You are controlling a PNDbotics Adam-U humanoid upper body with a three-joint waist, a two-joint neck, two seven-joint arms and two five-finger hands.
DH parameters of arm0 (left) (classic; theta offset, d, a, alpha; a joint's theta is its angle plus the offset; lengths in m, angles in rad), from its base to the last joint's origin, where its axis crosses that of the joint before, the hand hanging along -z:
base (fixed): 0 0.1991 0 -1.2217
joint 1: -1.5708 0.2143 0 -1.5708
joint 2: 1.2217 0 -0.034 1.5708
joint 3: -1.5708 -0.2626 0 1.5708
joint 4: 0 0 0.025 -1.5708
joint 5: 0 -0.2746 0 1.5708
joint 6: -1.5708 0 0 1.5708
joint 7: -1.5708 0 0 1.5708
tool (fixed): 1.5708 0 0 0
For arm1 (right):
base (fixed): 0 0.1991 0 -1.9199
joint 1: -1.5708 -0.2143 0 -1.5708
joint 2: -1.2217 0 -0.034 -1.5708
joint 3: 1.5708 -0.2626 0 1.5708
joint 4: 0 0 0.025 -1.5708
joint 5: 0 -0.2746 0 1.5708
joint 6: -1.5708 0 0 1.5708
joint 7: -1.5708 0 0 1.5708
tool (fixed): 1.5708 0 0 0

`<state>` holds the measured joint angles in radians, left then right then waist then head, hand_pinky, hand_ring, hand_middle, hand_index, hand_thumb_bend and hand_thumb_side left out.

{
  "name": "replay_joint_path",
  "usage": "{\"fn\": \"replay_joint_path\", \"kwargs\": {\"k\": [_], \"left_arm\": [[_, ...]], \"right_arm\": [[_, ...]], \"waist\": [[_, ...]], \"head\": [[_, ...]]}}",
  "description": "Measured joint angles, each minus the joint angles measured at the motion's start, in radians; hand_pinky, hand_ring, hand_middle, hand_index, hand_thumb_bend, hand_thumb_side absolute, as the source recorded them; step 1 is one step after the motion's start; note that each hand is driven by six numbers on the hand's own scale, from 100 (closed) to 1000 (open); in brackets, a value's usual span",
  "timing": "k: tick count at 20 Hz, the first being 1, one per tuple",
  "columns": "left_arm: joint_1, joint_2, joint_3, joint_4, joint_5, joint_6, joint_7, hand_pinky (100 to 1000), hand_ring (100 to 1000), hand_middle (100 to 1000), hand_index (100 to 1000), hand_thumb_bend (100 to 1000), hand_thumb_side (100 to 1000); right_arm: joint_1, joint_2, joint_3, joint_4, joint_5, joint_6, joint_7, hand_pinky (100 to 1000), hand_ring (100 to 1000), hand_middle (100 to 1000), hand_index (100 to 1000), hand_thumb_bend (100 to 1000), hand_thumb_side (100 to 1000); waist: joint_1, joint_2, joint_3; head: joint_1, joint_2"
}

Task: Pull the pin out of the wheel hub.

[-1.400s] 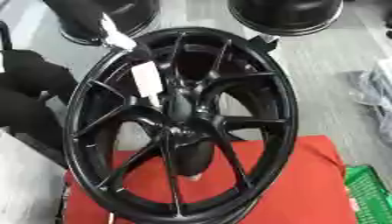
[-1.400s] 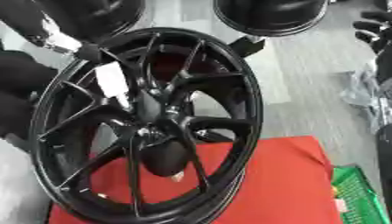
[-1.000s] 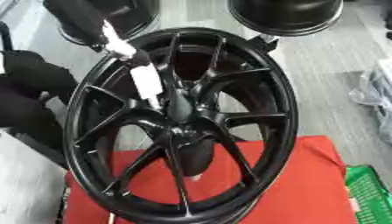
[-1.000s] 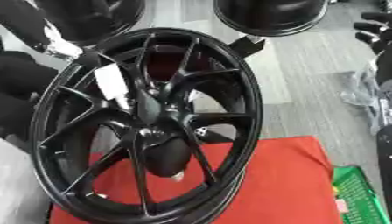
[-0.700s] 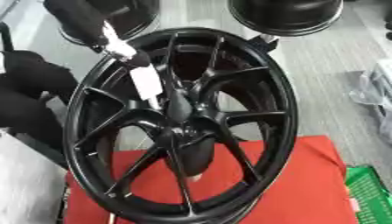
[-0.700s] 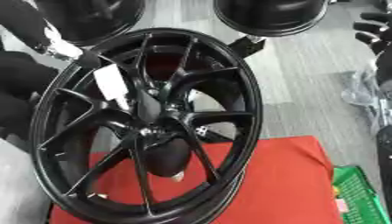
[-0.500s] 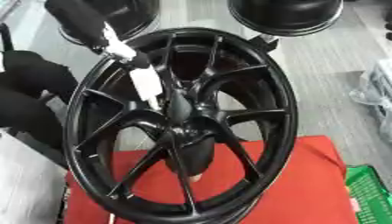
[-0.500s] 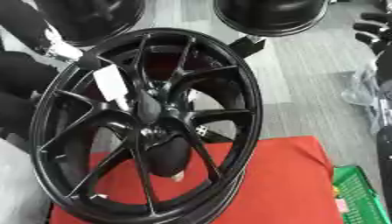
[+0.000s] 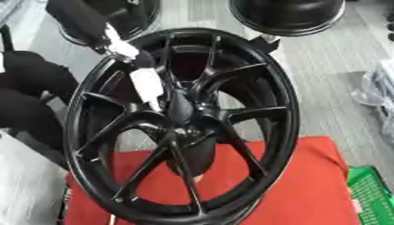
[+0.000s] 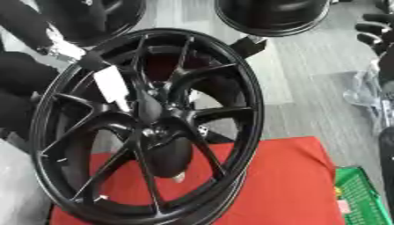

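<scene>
a black wheel (image 9: 181, 127) stands tilted on edge on a red mat (image 9: 308, 189), its spoked face turned toward the camera. the left arm (image 9: 81, 22) comes in from the upper left, slanting down across the rim toward the hub (image 9: 181, 112). past its silver wrist the left hand (image 9: 146, 85) shows as a pale, flat shape lying along a spoke, its tip right at the hub's upper left edge. whether the fingers are spread, pressed together or pinching anything there, i cannot tell. the pin itself cannot be made out against the dark hub. below the hub, behind the spokes, hangs a dark rounded shape with a small pale tip. at the right edge of the right eye view dark curled fingers of the right hand (image 10: 375, 35) show, well apart from the wheel and holding nothing. two more dark wheels (image 9: 289, 15) stand on the grey floor behind, and a green crate (image 9: 373, 193) sits at the lower right.
</scene>
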<state>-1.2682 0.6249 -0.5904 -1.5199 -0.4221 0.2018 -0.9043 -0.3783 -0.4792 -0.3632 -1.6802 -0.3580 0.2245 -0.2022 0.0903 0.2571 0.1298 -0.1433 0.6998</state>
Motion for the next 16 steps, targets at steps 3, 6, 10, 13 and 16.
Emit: {"fn": "replay_joint_path", "kwargs": {"k": [3, 6, 10, 13, 16], "left_arm": [[0.000, 0.000, -0.016, 0.009, -0.021, -0.007, 0.000, 906, 872, 775, 731, 603, 710], [0.001, 0.000, -0.027, 0.021, -0.028, -0.009, 0.000, 896, 877, 790, 742, 505, 729], [0.002, -0.001, -0.038, 0.041, 0.010, 0.041, 0.003, 898, 880, 793, 766, 496, 726], [0.002, -0.001, -0.052, 0.031, 0.033, 0.081, 0.007, 905, 886, 798, 783, 564, 743], [0.002, 0.000, -0.068, 0.003, 0.044, 0.097, 0.011, 906, 886, 798, 790, 596, 749]], "right_arm": [[0.000, 0.000, 0.000, 0.000, 0.000, 0.000, 0.000, 798, 695, 634, 783, 100, 672], [0.000, 0.000, 0.000, 0.000, 0.000, 0.000, 0.000, 799, 695, 634, 783, 100, 673], [0.000, 0.000, 0.000, 0.000, 0.000, 0.002, 0.000, 799, 695, 634, 783, 100, 673], [0.001, -0.001, 0.000, 0.000, 0.000, 0.003, 0.000, 799, 695, 634, 783, 100, 674], [0.004, -0.002, 0.000, 0.000, 0.000, 0.003, 0.000, 799, 695, 633, 783, 100, 674]], "waist": [[0.000, -0.001, 0.000], [0.000, -0.001, 0.000], [0.000, -0.001, 0.001], [0.001, -0.002, 0.003], [0.004, -0.002, 0.006]], "head": [[0.000, 0.000], [0.000, 0.000], [0.001, 0.000], [0.001, 0.000], [0.001, 0.001]]}}
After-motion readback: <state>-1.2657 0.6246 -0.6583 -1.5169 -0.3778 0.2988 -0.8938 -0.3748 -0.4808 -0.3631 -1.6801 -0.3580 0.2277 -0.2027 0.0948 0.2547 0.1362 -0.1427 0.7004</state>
